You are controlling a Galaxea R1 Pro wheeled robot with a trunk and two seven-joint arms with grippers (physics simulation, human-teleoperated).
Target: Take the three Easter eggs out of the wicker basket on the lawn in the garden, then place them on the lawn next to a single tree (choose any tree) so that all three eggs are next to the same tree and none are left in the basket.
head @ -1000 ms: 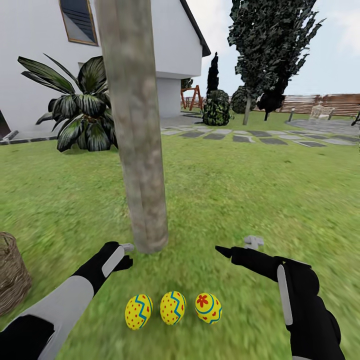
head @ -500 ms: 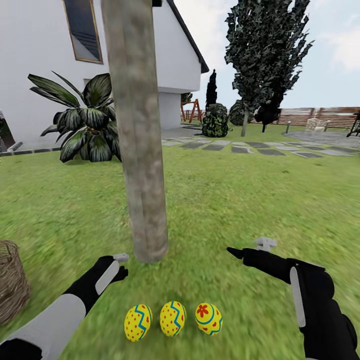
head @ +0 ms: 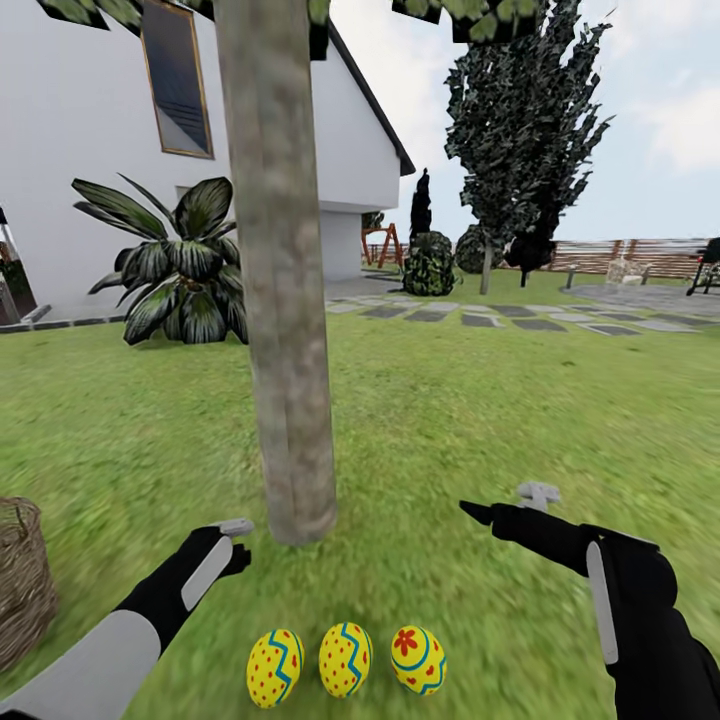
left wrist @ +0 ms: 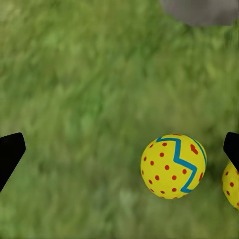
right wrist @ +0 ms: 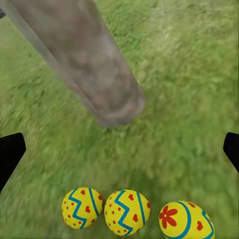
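Head view: I find three Easter eggs (head: 345, 662) lying in a row on the lawn (head: 480, 410), just beside the foot of the tree (head: 285, 330), placed there, I judge, to satisfy the task. The wicker basket (head: 20, 590) stands well apart. My left gripper (head: 232, 540) and right gripper (head: 500, 505) hover empty, jaws apart. The eggs are smooth, glossy yellow with zigzags, dots and a flower; the trunk is rough, mottled and cylindrical; the grass is short and patchy.
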